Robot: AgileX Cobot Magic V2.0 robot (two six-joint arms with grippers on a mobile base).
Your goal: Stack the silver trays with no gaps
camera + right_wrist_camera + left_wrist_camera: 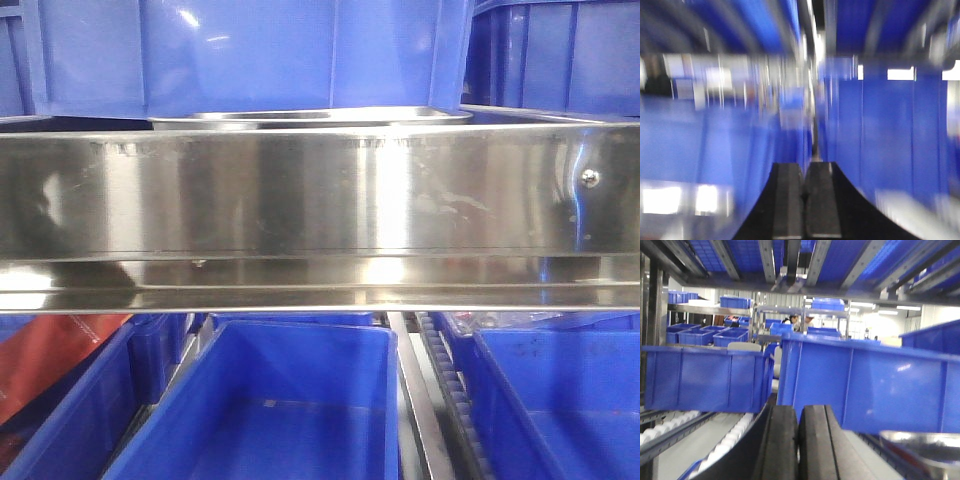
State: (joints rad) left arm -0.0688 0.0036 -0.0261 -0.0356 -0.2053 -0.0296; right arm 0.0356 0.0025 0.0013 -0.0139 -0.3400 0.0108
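A silver tray [310, 118] sits on the shelf behind the brushed-steel shelf band; only its rim shows, in front of a blue bin. In the left wrist view a shiny tray corner [925, 445] shows at the lower right. My left gripper [798, 412] is shut and empty, pointing between two blue bins, left of that tray corner. My right gripper [803, 170] is shut and empty; its view is heavily blurred, with blue bins ahead and bright smears at both lower sides that I cannot identify. Neither gripper shows in the front view.
The brushed-steel shelf band [320, 195] with a screw [590, 177] crosses the front view. Blue bins [270, 410] stand on the lower level and on the shelf [240, 50]. In the left wrist view, two blue bins [705, 377] [870, 382] stand on roller tracks [670, 427], with racking overhead.
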